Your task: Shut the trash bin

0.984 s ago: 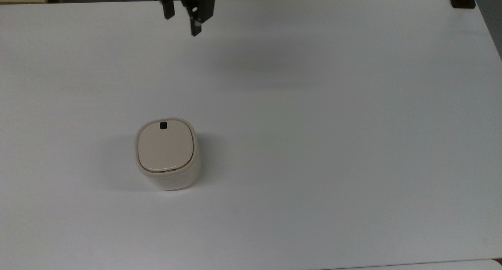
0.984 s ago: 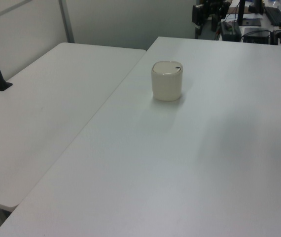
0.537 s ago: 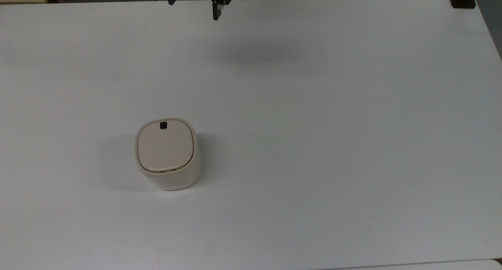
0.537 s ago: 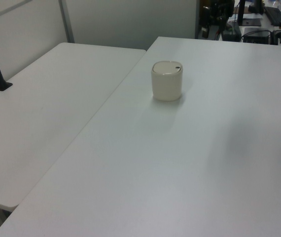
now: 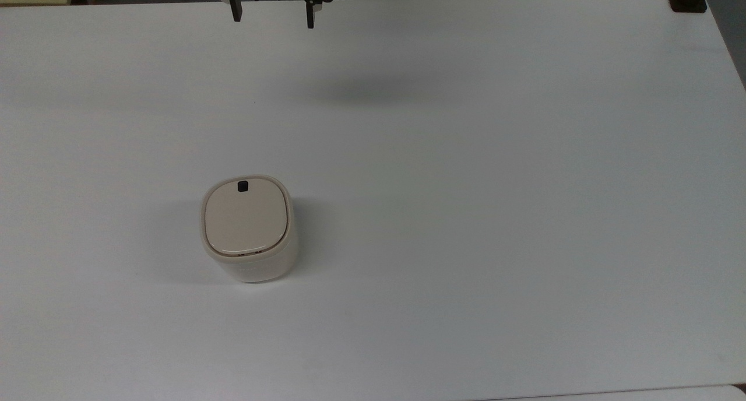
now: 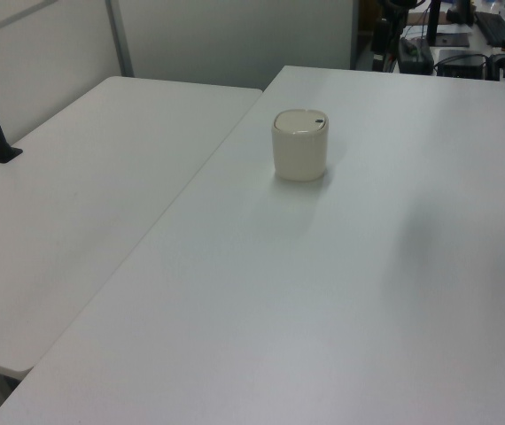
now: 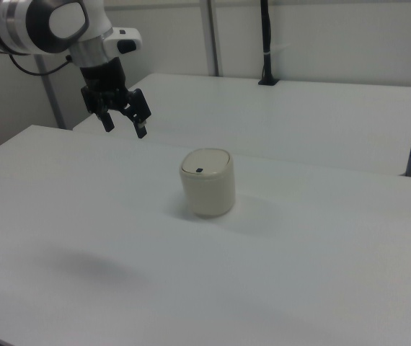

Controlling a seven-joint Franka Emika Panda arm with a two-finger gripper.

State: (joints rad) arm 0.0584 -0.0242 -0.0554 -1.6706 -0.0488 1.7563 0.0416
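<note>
Desk: a wide white desk (image 5: 466,214) carries the scene; a second white desk (image 6: 84,195) stands against it on the left view's left.
Trash bin: the trash bin (image 5: 247,229) is a small cream-beige, rounded-square container standing upright on the desk, left of centre in the top view. In the right view the trash bin (image 7: 207,182) sits near the middle of the desk.
Lid: the flat lid (image 5: 245,216) lies level on the bin's top, down rather than raised.
Latch: a small black square latch (image 5: 242,185) sits near the lid's far edge in the top view.
Gripper: the black gripper (image 5: 271,15) hangs in the air above the desk's far edge in the top view, well apart from the bin. In the right view the gripper (image 7: 124,125) is up and to the left of the bin, on a white arm (image 7: 47,25).
Fingers: spread wide apart, pointing down, holding nothing.
Shadow: a soft grey shadow (image 5: 379,92) lies on the desk beyond the bin.
</note>
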